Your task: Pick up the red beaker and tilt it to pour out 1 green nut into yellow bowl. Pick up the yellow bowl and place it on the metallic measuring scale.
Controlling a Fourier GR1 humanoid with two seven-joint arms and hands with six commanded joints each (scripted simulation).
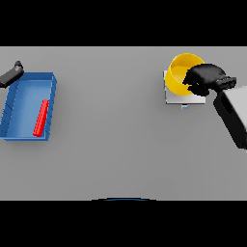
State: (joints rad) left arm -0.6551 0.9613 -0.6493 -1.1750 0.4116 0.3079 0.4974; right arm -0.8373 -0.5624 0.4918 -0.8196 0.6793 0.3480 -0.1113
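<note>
The yellow bowl (181, 72) sits far right on the table, on top of the metallic measuring scale (174, 98), whose pale plate shows under its near and left edge. No green nut can be made out inside the bowl. The right hand (205, 79) is at the bowl's right rim, its dark fingers curled over the edge and apparently gripping it.

Judging by this layout, the task is at step 2 of 2, the placing of the bowl on the scale, and nearly finished. What the next move seems to call for is a clean release: the fingers opening without dragging the rim, then the arm lifting away so the bowl stays centred on the plate.

The red beaker (41, 117) lies on its side in the blue tray (30, 77) at far left, well apart from the bowl. The left hand (12, 75) shows just beyond the tray's far left corner, touching nothing visible; whether its fingers are straight or curled cannot be told.

The grey table (111, 135) carries nothing else.
</note>
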